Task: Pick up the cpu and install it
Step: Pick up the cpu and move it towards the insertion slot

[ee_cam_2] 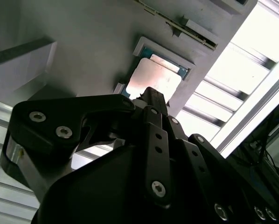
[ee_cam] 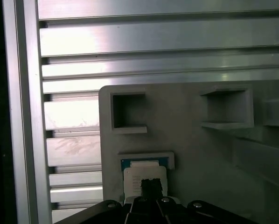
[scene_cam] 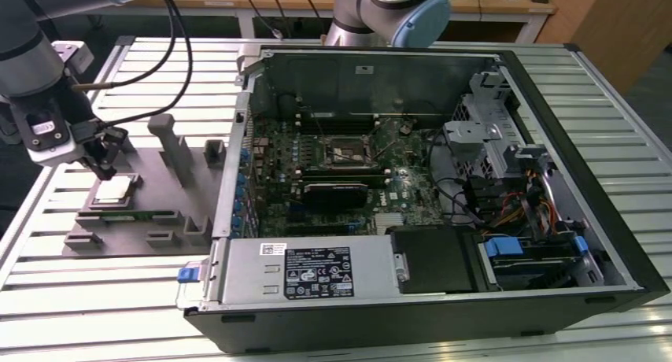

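Hovering at the exterior view's left, the end effector [scene_cam: 105, 167] is right above the cpu [scene_cam: 113, 190]. Its fingers look clenched together into 1 narrow dark tip, w/ nothing between them. Whether the tip touches the chip, I cannot tell. The cpu lies flat in a shallow square seat of the grey tray [scene_cam: 157, 193], silver top up, not lifted. A tall post [scene_cam: 168, 145] of the tray stands near it.

In the second wrist view the end effector [ee_cam_2: 153, 95] covers 1 side of the cpu [ee_cam_2: 154, 77]. A thin blue-green border shows around the chip inside the pale frame. In the first wrist view the end effector [ee_cam: 151, 185] stands over the cpu [ee_cam: 144, 173], and 2 square pockets of the tray [ee_cam: 186, 140] are near it.

The tray rests on the slatted metal surface [scene_cam: 619, 181], just beside the open computer case [scene_cam: 572, 94]. Inside the case the socket [scene_cam: 347, 150] sits approx. in the middle of the green board, well apart from the cpu.
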Tool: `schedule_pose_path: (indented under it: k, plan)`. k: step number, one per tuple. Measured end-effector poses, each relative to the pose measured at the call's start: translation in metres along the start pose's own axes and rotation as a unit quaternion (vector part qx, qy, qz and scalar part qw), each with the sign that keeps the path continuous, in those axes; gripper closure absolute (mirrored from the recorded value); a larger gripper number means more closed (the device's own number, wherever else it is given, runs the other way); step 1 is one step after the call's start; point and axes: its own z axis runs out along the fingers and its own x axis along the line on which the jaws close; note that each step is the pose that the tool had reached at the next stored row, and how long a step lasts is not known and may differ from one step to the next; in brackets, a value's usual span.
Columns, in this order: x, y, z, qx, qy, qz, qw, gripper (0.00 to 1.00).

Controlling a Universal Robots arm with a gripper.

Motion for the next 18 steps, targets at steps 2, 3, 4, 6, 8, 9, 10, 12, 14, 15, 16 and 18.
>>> schedule_pose_path:
  k: [2, 3, 4, 6, 8, 9, 10, 12, 14, 15, 16, 18]
  plan:
    - [0.0001, 0.0000, 0.0009, 0.0008, -0.0001, 0.000, 1.0000, 0.89]
    - [0.0001, 0.0000, 0.0013, 0.0011, -0.0001, 0.000, 1.0000, 0.89]
    - [0.0002, 0.0000, 0.0017, 0.0015, -0.0001, 0.000, 1.0000, 0.89]
    - [0.0002, 0.0000, 0.0024, 0.0024, -0.0002, 0.000, 1.0000, 0.89]
    - [0.0002, 0.0000, 0.0035, 0.0034, -0.0003, 0.000, 1.0000, 0.89]
    - [0.0002, 0.0000, 0.0040, 0.0040, -0.0004, 0.000, 1.0000, 0.89]
    - [0.0002, 0.0000, 0.0045, 0.0045, -0.0004, 0.000, 1.0000, 0.89]
    - [0.0003, 0.0000, 0.0057, 0.0053, -0.0004, 0.000, 1.0000, 0.89]
    - [0.0004, 0.0000, 0.0074, 0.0058, -0.0005, 0.000, 1.0000, 0.89]
    - [0.0006, 0.0000, 0.0083, 0.0059, -0.0004, 0.000, 1.0000, 0.89]
    - [0.0010, 0.0000, 0.0092, 0.0061, -0.0004, 0.000, 1.0000, 0.89]
    - [0.0017, -0.0001, 0.0110, 0.0062, -0.0005, 0.000, 1.0000, 0.89]
